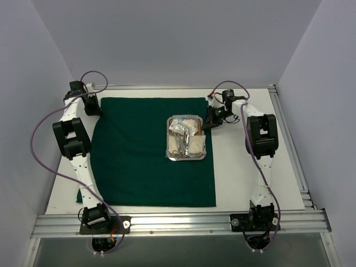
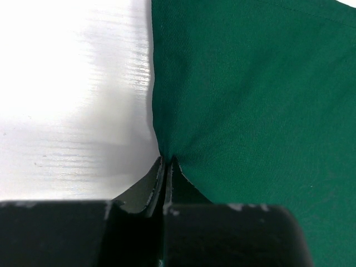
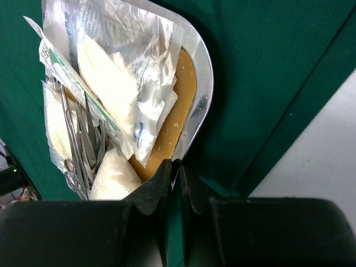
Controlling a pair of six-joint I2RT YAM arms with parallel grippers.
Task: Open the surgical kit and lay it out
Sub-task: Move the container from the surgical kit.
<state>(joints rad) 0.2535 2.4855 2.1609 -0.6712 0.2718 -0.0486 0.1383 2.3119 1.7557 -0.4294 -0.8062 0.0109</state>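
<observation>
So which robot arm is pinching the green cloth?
The left gripper: its jaws pinch the green cloth at its edge; the right gripper grips the steel tray instead.

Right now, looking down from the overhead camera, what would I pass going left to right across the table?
Left arm → cloth → tray → right hand → right arm.
</observation>
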